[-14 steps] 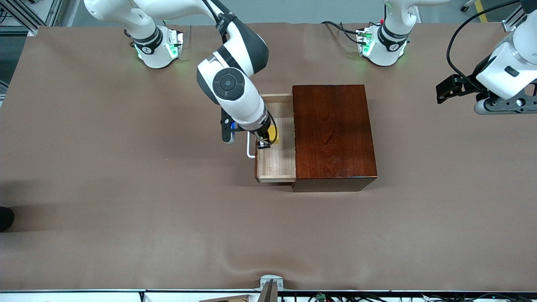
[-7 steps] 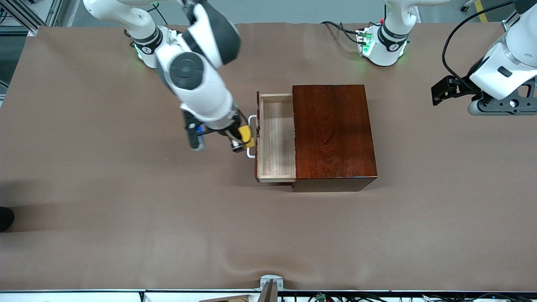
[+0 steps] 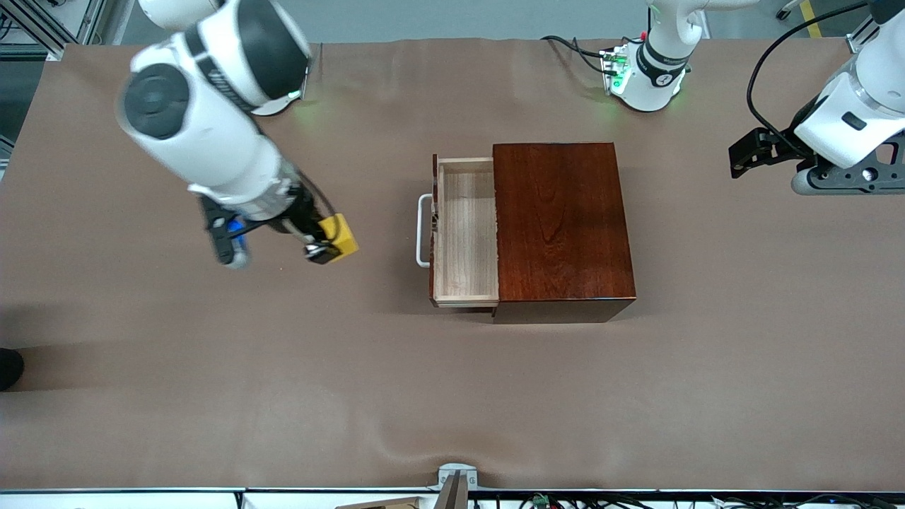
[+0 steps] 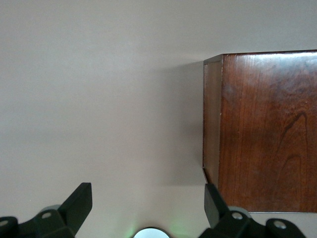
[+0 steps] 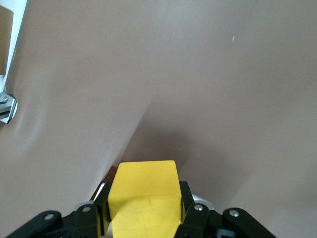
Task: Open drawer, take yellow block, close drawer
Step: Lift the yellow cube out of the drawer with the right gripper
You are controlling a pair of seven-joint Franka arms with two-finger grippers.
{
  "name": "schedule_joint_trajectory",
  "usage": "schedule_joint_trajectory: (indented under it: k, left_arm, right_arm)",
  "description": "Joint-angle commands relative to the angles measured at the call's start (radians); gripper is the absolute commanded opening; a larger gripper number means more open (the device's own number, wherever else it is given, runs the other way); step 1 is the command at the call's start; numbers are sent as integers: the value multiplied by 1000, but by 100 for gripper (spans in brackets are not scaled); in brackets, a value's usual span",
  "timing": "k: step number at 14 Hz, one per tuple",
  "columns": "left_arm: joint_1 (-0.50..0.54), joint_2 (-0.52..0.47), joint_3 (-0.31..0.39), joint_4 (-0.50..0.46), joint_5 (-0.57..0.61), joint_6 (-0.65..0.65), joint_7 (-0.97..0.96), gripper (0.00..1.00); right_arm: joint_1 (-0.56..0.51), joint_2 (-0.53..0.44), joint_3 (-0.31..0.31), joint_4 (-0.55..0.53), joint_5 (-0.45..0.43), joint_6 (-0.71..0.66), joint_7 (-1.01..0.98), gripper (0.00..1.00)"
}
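Note:
My right gripper (image 3: 327, 245) is shut on the yellow block (image 3: 339, 235) and holds it in the air over the bare table, toward the right arm's end from the drawer. In the right wrist view the block (image 5: 143, 191) fills the gap between the fingers (image 5: 185, 198). The drawer (image 3: 464, 233) is pulled out of the dark reddish-brown wooden box (image 3: 562, 223), its pale tray empty and its white handle (image 3: 423, 230) facing the right arm's end. My left gripper (image 3: 760, 150) is open and waits over the left arm's end of the table; its wrist view shows the box (image 4: 267, 129).
The brown table cover (image 3: 212, 367) has a wrinkle near the front edge. A metal clamp (image 3: 456, 481) sits at the table's front edge. The arm bases stand along the table's farthest edge.
My right gripper lifted the yellow block out of the drawer and carried it over the handle toward the right arm's end. The drawer stays open. The left arm has barely moved.

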Motion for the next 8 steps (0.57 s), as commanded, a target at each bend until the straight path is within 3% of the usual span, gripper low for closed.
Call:
schedule_joint_trajectory:
  k: [1,8]
  left_arm:
    - [7,1,-2,16,-16,0,-7,100]
    - [4,2,-2,16,-16,3,-10,100]
  right_arm:
    - [-102,-36,19,26,0,-100,-169,0]
    - [-286,-59,20,56,-13,-236,-625,0]
